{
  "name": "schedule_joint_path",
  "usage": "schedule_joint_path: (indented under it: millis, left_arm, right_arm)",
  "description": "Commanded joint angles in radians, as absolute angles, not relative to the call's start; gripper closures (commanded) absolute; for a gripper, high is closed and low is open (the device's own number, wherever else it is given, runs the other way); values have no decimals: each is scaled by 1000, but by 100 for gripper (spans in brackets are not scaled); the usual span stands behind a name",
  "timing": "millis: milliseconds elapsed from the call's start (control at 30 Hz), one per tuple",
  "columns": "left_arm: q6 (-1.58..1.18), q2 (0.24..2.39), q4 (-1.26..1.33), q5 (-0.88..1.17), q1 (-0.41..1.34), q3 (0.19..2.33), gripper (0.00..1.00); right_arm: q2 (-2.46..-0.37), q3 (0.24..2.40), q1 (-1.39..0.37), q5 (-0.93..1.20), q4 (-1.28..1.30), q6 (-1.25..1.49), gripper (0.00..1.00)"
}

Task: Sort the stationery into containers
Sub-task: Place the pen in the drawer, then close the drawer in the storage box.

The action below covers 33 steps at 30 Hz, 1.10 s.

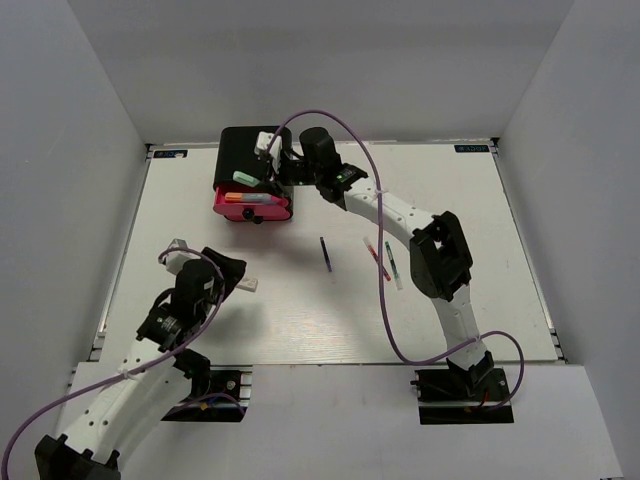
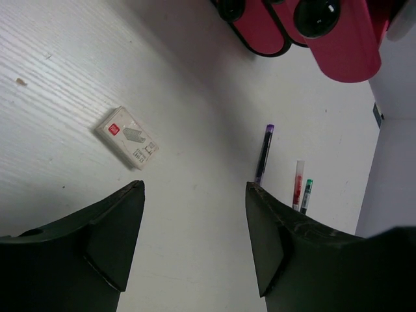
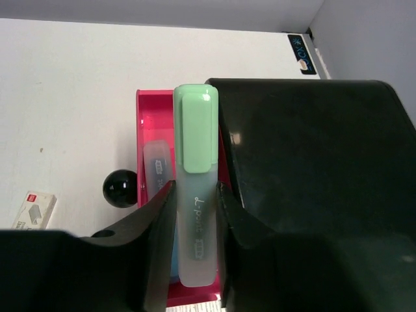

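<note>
The black cabinet (image 1: 238,148) stands at the back, left of centre, with a pink drawer (image 1: 228,208) pulled open. An orange-capped marker (image 1: 246,198) lies in it. My right gripper (image 1: 259,172) is shut on a mint green marker (image 3: 195,195) over the open drawer (image 3: 146,110), beside a light blue marker (image 3: 156,170) that lies inside. My left gripper (image 2: 195,195) is open and empty above the table, near a small white eraser block (image 2: 127,138). A dark blue pen (image 1: 326,253), a red pen (image 1: 377,258) and a green pen (image 1: 393,266) lie mid-table.
The drawer's round black knob (image 3: 120,188) sits left of my right fingers. The cabinet's black body (image 3: 312,162) is close on their right. In the left wrist view, lower pink drawers and a knob (image 2: 316,13) show at the top. Grey walls enclose the table.
</note>
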<state>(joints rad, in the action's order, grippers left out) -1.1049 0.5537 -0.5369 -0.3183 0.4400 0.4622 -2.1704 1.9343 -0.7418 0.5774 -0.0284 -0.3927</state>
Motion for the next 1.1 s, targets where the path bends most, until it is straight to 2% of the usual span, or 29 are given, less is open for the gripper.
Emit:
schedule_joint_path:
  millis: [0, 67, 100, 233, 300, 333, 367, 400, 433, 500, 667, 833, 1067]
  left_arm:
    - [-1112, 587, -431, -313, 436, 445, 27]
    - [-1112, 620, -343, -322, 436, 434, 28]
    - [-1112, 641, -315, -322, 436, 434, 32]
    - [-1153, 756, -210, -322, 436, 434, 48]
    - [-1163, 813, -137, -322, 436, 434, 52]
    - [-1179, 830, -117, -322, 436, 434, 59]
    - [-1193, 845, -101, -331, 436, 434, 64]
    - [-1209, 874, -72, -331, 436, 434, 71]
    - [-1222, 888, -51, -340, 436, 434, 83]
    - [-1236, 916, 13, -341, 427, 434, 89]
    - [-1272, 1056, 72, -331, 400, 472, 86]
    - [-1290, 1170, 35, -342, 373, 581, 87]
    - [-1290, 1259, 35, -351, 325, 692, 88]
  right_arm:
    - [-2155, 1950, -741, 614, -41, -405, 61]
    - [-2148, 1956, -741, 618, -28, -400, 49]
    - [-2143, 1954, -741, 618, -28, -402, 46]
    - [-2125, 1963, -738, 618, -20, -399, 45]
    - [-2112, 1962, -733, 612, -21, -385, 45]
    - [-2083, 1942, -730, 608, -25, -355, 47]
    - [-2071, 1930, -726, 604, -43, -341, 50]
    - [-2039, 1901, -721, 604, -63, -331, 65]
    - [-2022, 1882, -712, 601, -75, -318, 77]
    - [-1941, 1782, -695, 597, -110, -285, 100]
    - [-1760, 1539, -631, 575, -146, -291, 100]
    - [-1619, 1343, -557, 551, -153, -299, 100]
    - [-1479, 1141, -456, 545, -153, -299, 100]
